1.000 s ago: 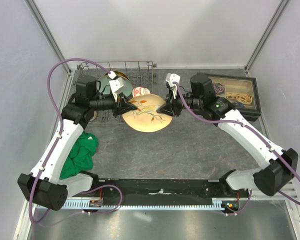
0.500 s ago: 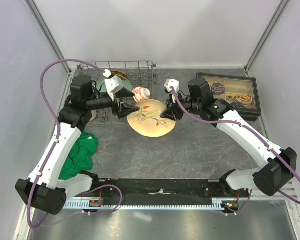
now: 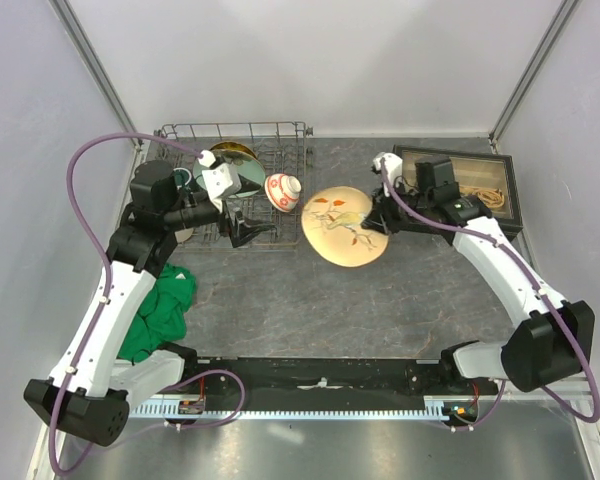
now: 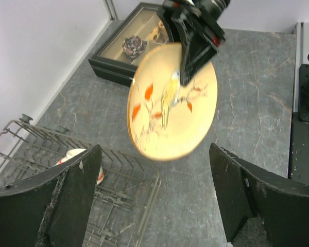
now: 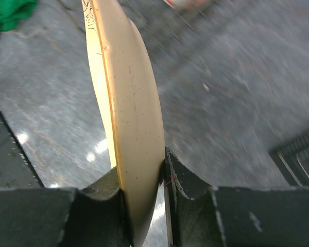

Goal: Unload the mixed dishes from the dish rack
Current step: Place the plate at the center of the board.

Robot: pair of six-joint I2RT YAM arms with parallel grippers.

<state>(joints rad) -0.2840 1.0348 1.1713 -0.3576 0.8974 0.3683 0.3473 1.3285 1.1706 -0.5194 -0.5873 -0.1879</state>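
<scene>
Cream plate (image 3: 345,226) with a yellow bird, brown twigs and orange-red leaves. At its nine o'clock, a white bowl (image 3: 283,190) with red marks. Green cloth (image 3: 160,310); mottled grey table (image 3: 400,300).

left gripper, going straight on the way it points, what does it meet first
Most likely the cream plate with bird pattern, clamped on edge by the right gripper; it sits centred ahead of the open left gripper in its wrist view. Depth is unclear.

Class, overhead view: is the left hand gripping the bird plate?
No: the left hand stands open, apart from the bird plate in the right hand.
</scene>
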